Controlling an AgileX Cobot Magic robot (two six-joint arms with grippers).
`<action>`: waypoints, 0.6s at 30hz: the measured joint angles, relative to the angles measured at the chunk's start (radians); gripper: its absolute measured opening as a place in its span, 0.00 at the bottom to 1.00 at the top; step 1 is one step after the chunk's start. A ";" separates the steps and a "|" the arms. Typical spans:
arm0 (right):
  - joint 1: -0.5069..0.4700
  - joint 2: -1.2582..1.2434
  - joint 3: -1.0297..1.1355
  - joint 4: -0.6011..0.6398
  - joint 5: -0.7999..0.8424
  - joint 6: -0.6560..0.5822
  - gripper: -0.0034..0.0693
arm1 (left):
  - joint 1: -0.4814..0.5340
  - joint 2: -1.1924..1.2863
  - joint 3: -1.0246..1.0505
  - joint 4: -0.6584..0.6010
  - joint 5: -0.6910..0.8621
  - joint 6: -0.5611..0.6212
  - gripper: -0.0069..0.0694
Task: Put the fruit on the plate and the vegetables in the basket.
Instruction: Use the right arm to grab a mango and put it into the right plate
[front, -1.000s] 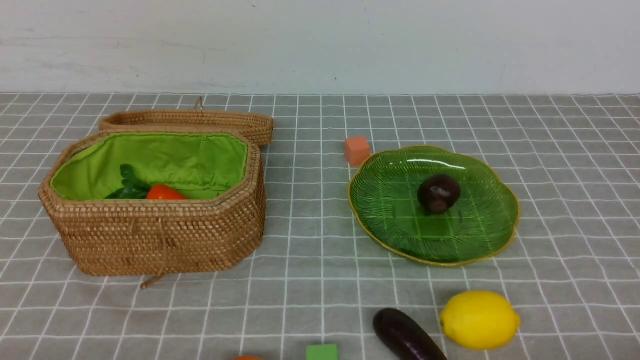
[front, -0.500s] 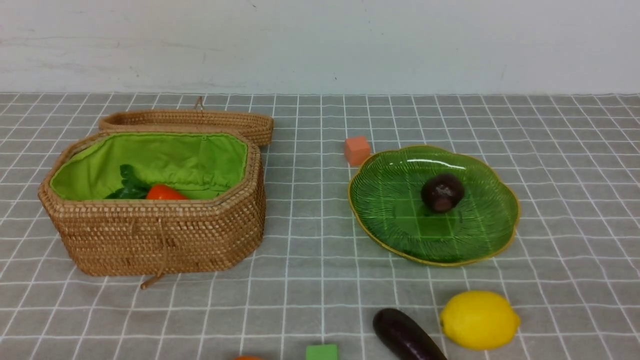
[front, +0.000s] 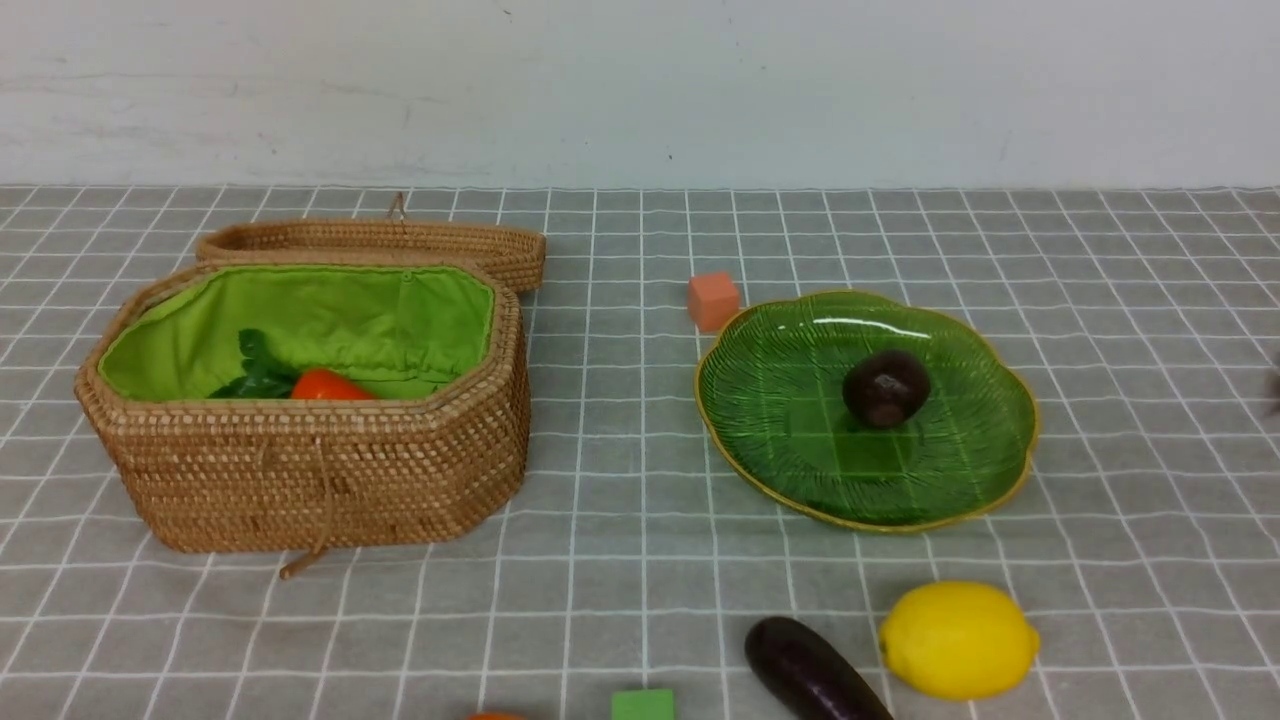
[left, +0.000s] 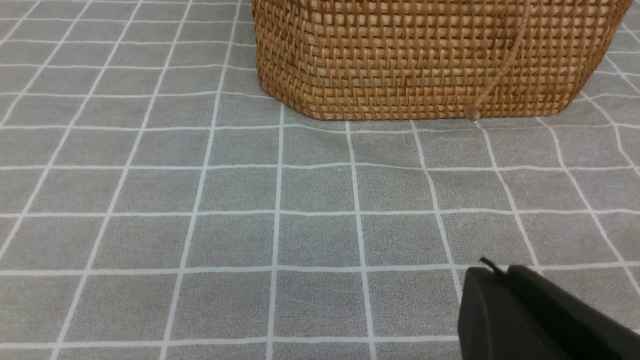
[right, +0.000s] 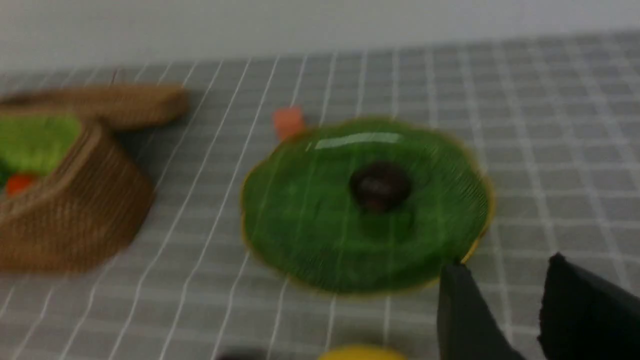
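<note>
The maroon fruit has rolled a touch right across the plate since a second ago, and a dark blur has come in at the frame edge far right of the plate. Nothing else has shifted.

Done so far: maroon fruit sits on the plate, a little back of centre. The carrot lies in the basket, well left of the plate, with the lid flopped open behind.

Still out:
- lemon, on the cloth just robot-side of the plate's front rim
- eggplant, beside the lemon, towards the plate's left
- an orange sliver at the bottom edge, further left; can't tell what it is
- no radish in view

Distractors: the orange cube touches or nearly touches the plate's back-left rim. The green cube is well forward-left of the plate.

Left gripper: fingers pressed together, empty, low over the cloth, far from the plate by the basket's front wall. Right gripper: jaws apart, nothing between them, off the plate's near-right rim.

Handling, my guess: the lemon is likely light, hard and smooth, so pinch across the short waist, not the tips. The eggplant is glossy and may slip, so grip mid-body across its width. The plate looks like glass and round fruit rolls on it, so set down low.
</note>
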 joint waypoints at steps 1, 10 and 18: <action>0.041 0.043 -0.013 0.016 0.044 -0.034 0.39 | 0.000 0.000 0.000 0.000 0.000 0.000 0.14; 0.494 0.473 -0.338 0.073 0.318 -0.131 0.77 | 0.000 0.000 0.000 0.000 0.000 0.000 0.14; 0.683 0.782 -0.567 0.076 0.394 -0.059 0.97 | 0.000 0.000 0.000 0.000 0.000 0.000 0.15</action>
